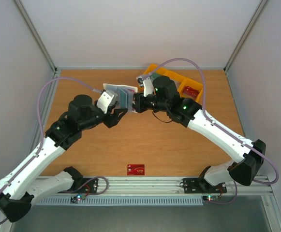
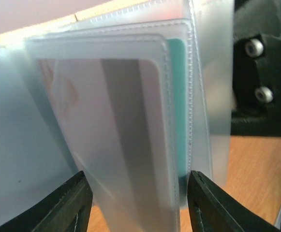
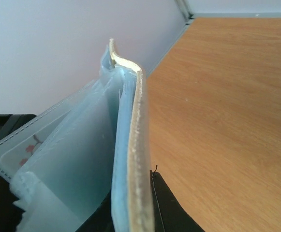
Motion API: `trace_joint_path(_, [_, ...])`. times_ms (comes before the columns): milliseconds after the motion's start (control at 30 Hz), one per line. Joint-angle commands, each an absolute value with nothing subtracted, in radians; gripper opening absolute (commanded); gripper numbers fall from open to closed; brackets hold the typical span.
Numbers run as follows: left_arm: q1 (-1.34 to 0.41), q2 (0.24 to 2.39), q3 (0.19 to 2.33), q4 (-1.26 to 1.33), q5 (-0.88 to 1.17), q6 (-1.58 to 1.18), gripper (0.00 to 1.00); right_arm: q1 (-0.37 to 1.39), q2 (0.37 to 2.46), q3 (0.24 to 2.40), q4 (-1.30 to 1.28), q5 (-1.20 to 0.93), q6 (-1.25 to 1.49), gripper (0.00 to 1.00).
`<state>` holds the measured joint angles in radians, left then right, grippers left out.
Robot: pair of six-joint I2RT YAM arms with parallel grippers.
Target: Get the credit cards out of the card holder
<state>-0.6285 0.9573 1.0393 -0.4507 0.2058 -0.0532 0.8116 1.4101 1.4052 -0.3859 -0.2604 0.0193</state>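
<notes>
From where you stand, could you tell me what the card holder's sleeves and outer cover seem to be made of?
The sleeves: soft frosted plastic, probably vinyl; a card shows through and the edges carry welded seams. The outer cover: flexible cream sheet, possibly faux leather; it curves at the top.

A: Card holder?
B: Off the table, back-centre, between left gripper and right gripper.
A: Rest?
B: Tray back right, a card inside; loose card at near edge, centre.
</notes>
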Motion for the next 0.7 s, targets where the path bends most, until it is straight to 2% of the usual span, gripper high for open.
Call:
trace_joint_path(0, [-0.603, 0.886, 0.994, -0.366, 0.332, -0.041, 0.55, 0.763, 1.360, 1.398, -0.308, -0.473, -0.041, 0.01])
trace_joint_path(100, [-0.572, 0.849, 0.962, -0.342, 0.421, -0.078, 0.56, 0.737, 1.352, 1.379, -0.269, -0.550, -0.031, 0.01])
trace_joint_path(200, [-0.536, 0.832, 0.942, -0.348, 0.432, -0.122, 0.51, 0.734, 1.349, 1.383, -0.250, -0.595, -0.037, 0.01])
trace_joint_path(567, [-0.485, 0.780, 0.952, -0.302, 0.556, -0.086, 0.50, 0.725, 1.336, 1.385, -0.238, -0.662, -0.063, 0.01])
trace_joint_path(667, [-0.478, 0.776, 0.976, -0.296, 0.655, -0.045, 0.60, 0.724, 1.339, 1.385, -0.233, -0.682, -0.060, 0.01])
